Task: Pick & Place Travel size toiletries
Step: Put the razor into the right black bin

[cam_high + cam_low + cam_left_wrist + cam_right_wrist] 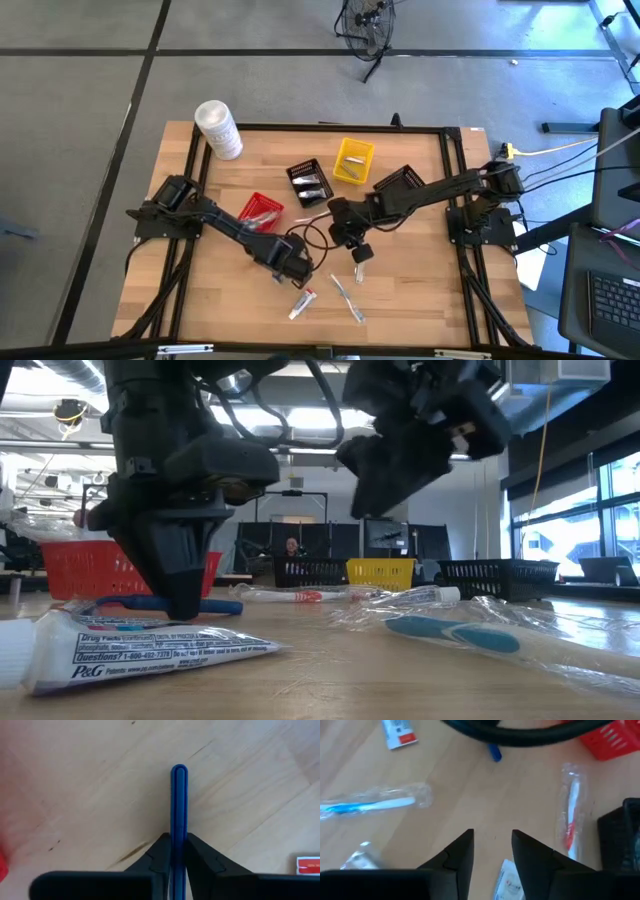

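Observation:
My left gripper points down at the table's near middle, shut on a thin blue stick. My right gripper hangs open above the table, just to the right of it. A small white tube with red marks lies on the wood under its fingers. A white toothpaste tube and wrapped toothbrushes lie flat on the table around them. My left gripper pinches the blue stick between its two fingers, coming from above and pointing down, with the fingers across the stick. One rounded end sticks out past them. The stick lies level at the table top; whether it is lifted clear I cannot tell.
A red basket, a black basket and a yellow basket stand toward the far middle. Another black basket sits under the right arm. A white tub stands at the far left corner. Bare wood lies near right.

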